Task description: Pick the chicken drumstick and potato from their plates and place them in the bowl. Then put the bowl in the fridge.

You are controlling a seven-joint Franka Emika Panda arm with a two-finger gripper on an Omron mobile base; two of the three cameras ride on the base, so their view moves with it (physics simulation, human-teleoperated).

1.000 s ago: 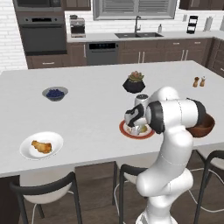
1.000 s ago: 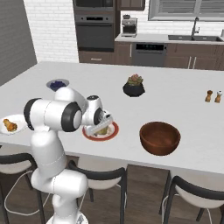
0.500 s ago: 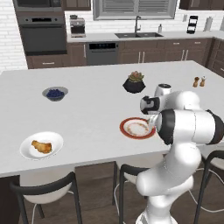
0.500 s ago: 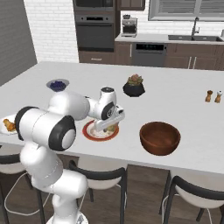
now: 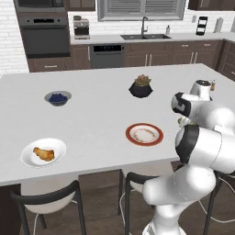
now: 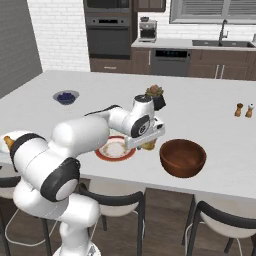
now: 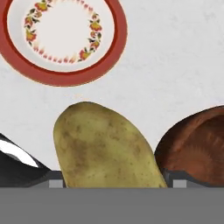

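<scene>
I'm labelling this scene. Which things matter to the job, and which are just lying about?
Job: potato in the gripper, wooden bowl, red-rimmed plate, chicken drumstick on white plate.
Lying about: blueberry bowl, plant pot, shakers.

I see a white-brick wall (image 5: pixel 9 50) and a dark built-in oven (image 5: pixel 43 39). Dark cabinets (image 5: pixel 137 57) carry a sink (image 5: pixel 144 36) beneath a window (image 5: pixel 142 8)

A home kitchen: a built-in oven (image 5: pixel 43 40), dishwasher (image 5: pixel 107 56) and sink (image 5: pixel 143 36) line the far wall, stools (image 5: pixel 48 202) tucked under the near white counter (image 5: pixel 96 119)
</scene>
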